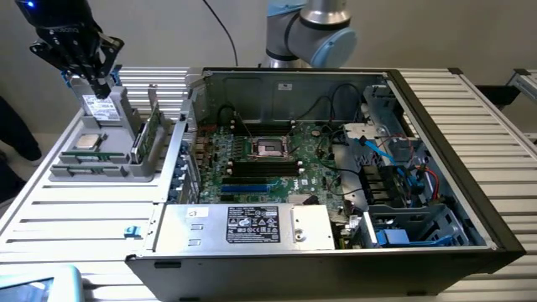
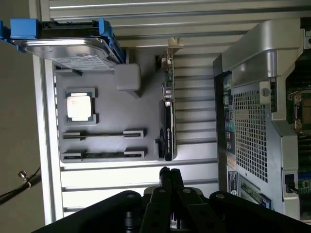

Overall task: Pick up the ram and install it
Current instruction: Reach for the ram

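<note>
The ram (image 2: 104,155) is a thin green stick lying on edge in a slot of the grey parts holder (image 2: 112,116). A second slot (image 2: 104,134) runs parallel beside it. In the exterior view the ram (image 1: 88,170) sits at the holder's near end. My black gripper (image 1: 100,85) hangs above the holder's far end, over the boxy drive (image 1: 99,108). Its fingers (image 2: 170,177) are pressed together with nothing between them, some way from the ram. The motherboard's black memory slots (image 1: 264,168) lie inside the open computer case (image 1: 436,126).
A square silver processor chip (image 2: 80,106) rests in the holder beside the drive (image 2: 73,46). An expansion card (image 2: 167,111) stands upright at the holder's edge nearest the case. The case's metal wall (image 2: 248,121) rises close by. A power supply (image 1: 243,225) sits at the case front.
</note>
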Tool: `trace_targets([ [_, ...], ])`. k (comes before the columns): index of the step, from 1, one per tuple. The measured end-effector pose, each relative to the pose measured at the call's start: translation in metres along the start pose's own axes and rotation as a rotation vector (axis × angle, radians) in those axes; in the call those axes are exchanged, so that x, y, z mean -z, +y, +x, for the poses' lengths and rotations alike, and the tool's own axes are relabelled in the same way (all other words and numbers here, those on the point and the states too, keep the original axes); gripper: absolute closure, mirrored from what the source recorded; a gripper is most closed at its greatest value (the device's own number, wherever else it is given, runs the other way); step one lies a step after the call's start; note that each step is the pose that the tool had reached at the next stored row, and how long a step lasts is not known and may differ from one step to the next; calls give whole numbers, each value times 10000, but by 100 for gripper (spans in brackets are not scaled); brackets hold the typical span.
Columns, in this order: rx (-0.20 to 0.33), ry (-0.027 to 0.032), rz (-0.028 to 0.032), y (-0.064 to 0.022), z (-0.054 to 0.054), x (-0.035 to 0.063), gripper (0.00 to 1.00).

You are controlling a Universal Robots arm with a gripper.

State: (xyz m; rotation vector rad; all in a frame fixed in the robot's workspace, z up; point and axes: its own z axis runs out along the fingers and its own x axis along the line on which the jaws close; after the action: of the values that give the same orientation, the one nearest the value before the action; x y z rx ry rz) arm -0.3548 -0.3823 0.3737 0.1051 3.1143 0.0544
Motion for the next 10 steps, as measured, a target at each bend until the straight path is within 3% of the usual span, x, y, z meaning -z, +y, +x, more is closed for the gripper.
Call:
trace_targets([
  [10,8,5,66,33,463,-56,89],
])
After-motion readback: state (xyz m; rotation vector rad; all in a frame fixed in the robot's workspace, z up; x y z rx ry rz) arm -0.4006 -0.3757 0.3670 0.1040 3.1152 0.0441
